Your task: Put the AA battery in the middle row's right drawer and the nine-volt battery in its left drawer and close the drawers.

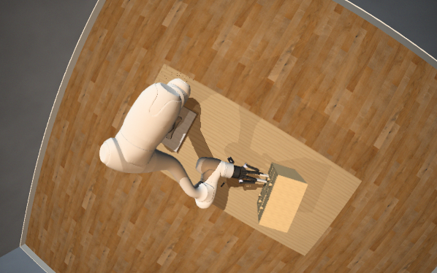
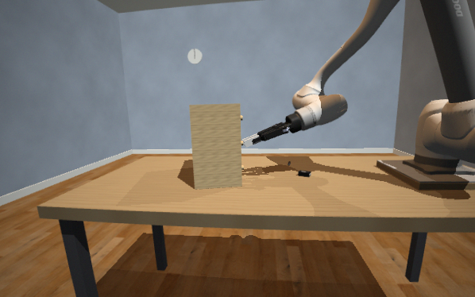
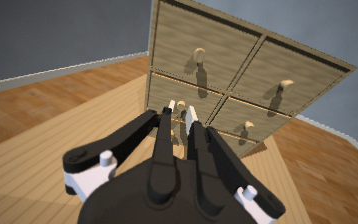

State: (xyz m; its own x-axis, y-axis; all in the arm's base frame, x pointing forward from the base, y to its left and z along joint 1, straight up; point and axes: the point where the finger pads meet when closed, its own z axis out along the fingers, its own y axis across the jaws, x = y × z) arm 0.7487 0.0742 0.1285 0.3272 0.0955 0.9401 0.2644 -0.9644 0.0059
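Observation:
The small wooden chest (image 1: 284, 198) (image 2: 215, 147) (image 3: 216, 42) stands on the table with all drawers pushed in. My gripper (image 1: 266, 178) (image 2: 247, 140) (image 3: 180, 109) is level with the middle row, its fingers held narrowly apart on either side of the knob (image 3: 181, 104) of the middle-left drawer (image 3: 163, 90). Nothing is gripped. The black nine-volt battery (image 1: 230, 159) (image 2: 304, 173) lies on the table behind the gripper. The small AA battery (image 1: 223, 184) (image 2: 288, 163) lies on the table near the wrist. The middle-right drawer (image 3: 241, 117) is shut.
The robot's base plate (image 1: 180, 131) (image 2: 422, 176) sits at the table's far end from the chest. The table (image 1: 316, 233) (image 2: 133, 214) holds nothing else that I can see. The bottom drawers are partly hidden behind my fingers in the wrist view.

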